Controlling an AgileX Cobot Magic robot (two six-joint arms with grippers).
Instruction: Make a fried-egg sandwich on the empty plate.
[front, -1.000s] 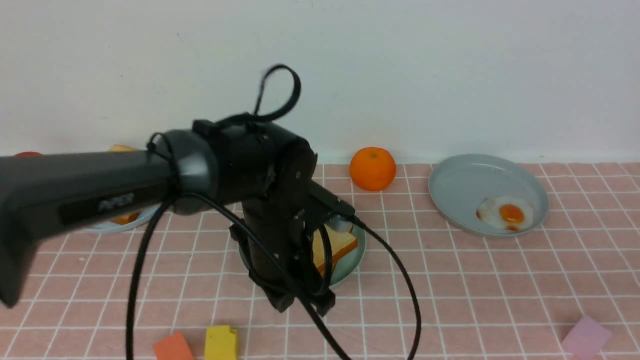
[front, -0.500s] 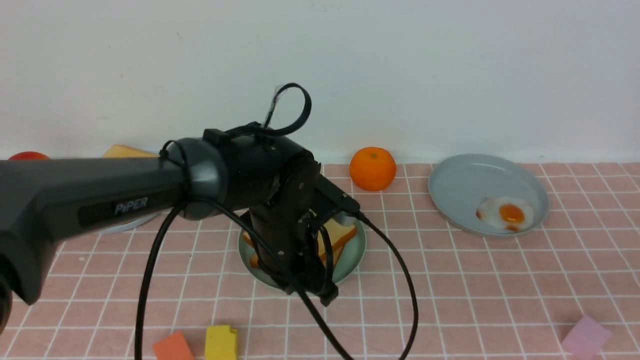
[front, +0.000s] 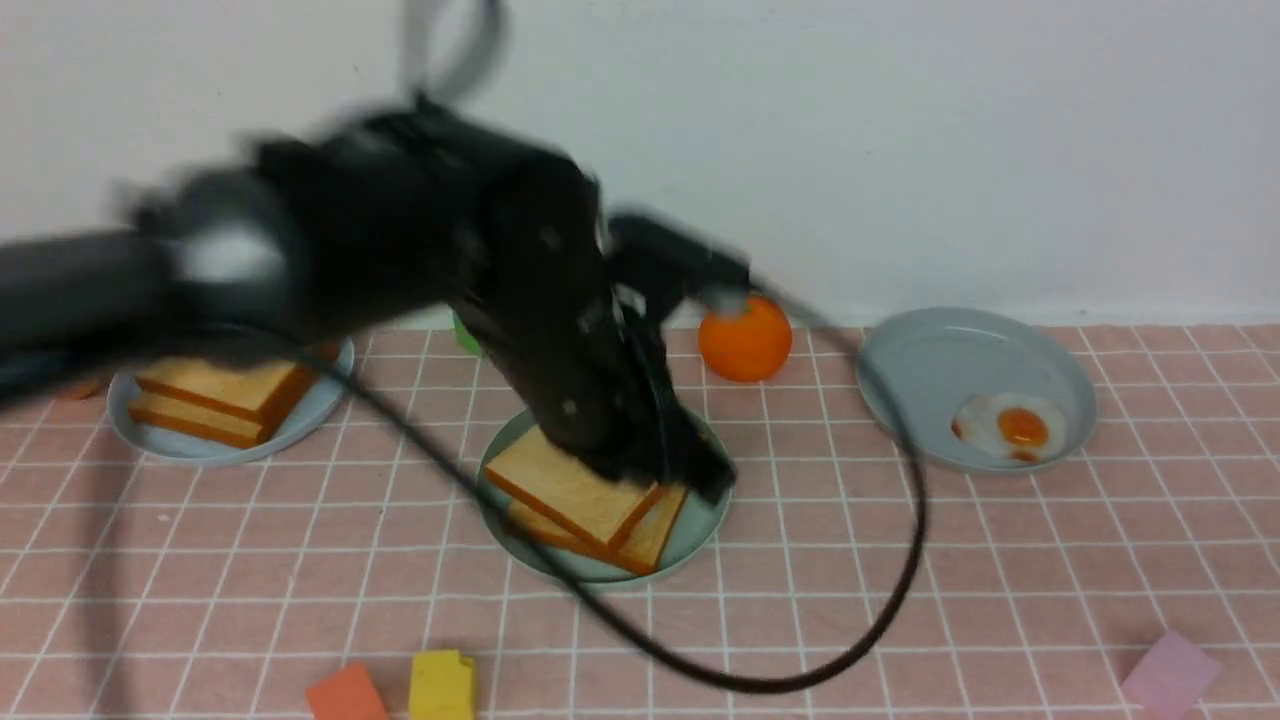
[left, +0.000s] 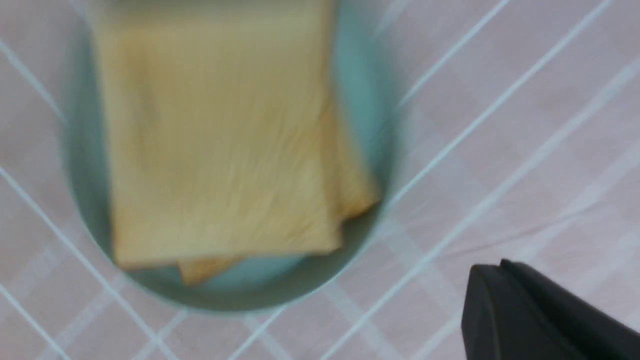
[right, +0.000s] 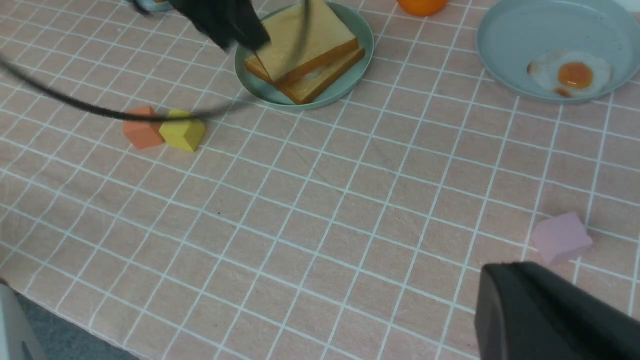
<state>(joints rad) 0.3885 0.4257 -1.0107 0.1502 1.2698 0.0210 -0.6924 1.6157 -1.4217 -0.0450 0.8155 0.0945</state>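
The mint-green plate (front: 702, 532) sits mid-table and holds two stacked toast slices. The top slice (front: 570, 490) lies askew on the lower slice (front: 655, 540). In the right wrist view (right: 305, 35) a small pale patch shows between them; I cannot tell what it is. My left gripper (front: 700, 475) is blurred, well above the table and free of the toast. In the left wrist view its fingers (left: 492, 270) look pressed together beside the plate (left: 367, 100). My right gripper (right: 505, 272) looks shut and empty over the near tablecloth.
A fried egg (front: 1010, 427) lies on a blue-grey plate (front: 930, 360) at the right. A second blue-grey plate (front: 130, 420) at the left holds toast slices (front: 225, 395). An orange (front: 745, 340) stands at the back. Orange (front: 345, 693), yellow (front: 443, 685) and pink (front: 1170, 672) blocks lie near the front edge.
My left arm has risen fast and swung back from low over the mint-green plate. The toast it carried now lies free on the lower slice. The left toast plate has come into view.
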